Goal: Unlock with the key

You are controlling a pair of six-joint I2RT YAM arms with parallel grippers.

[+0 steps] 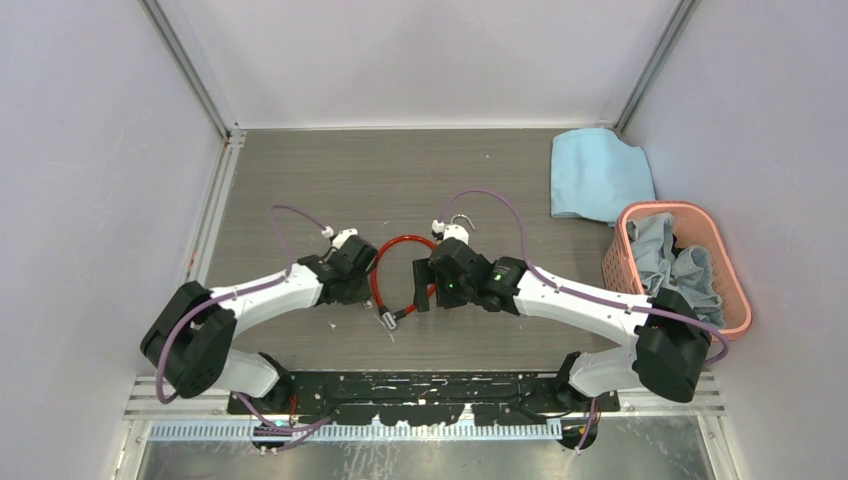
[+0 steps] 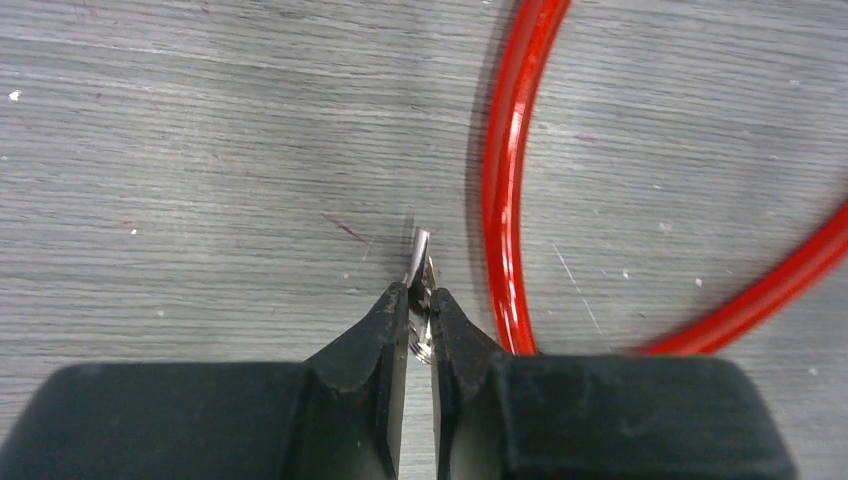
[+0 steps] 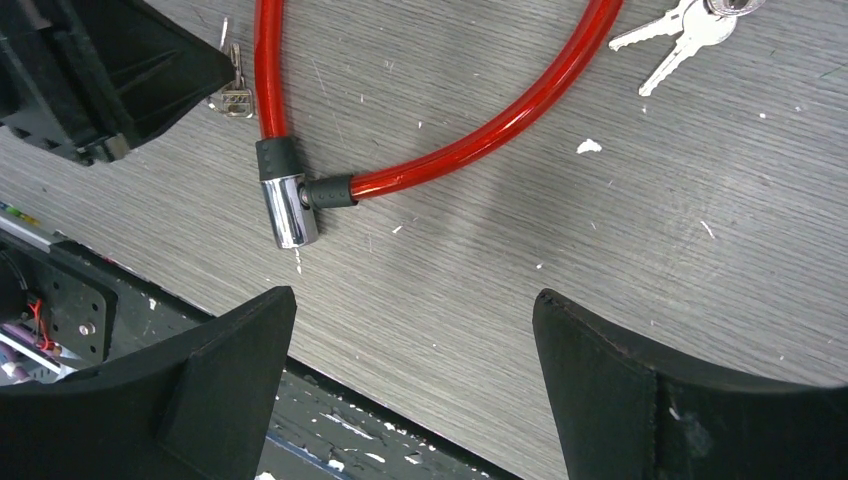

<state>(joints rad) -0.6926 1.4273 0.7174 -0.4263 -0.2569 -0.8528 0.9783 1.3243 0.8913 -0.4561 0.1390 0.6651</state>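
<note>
My left gripper (image 2: 420, 295) is shut on the key (image 2: 421, 262), a tiny bunch of thin silvery keys that sticks out past its fingertips just above the table. It is just left of the red cable lock (image 2: 503, 190). In the right wrist view the left gripper (image 3: 100, 70) holds the key (image 3: 235, 95) beside the cable, just above the lock's metal end (image 3: 288, 210). My right gripper (image 3: 412, 300) is open and empty, hovering over the right side of the cable loop. In the top view the left gripper (image 1: 363, 295) and the right gripper (image 1: 416, 298) flank the red loop (image 1: 400, 245).
A second, larger bunch of silver keys (image 3: 685, 30) lies on the table beyond the cable. A steel shackle (image 1: 462, 218) shows behind the right wrist. A blue cloth (image 1: 595, 175) and a pink basket (image 1: 730, 285) of cloths stand at the right.
</note>
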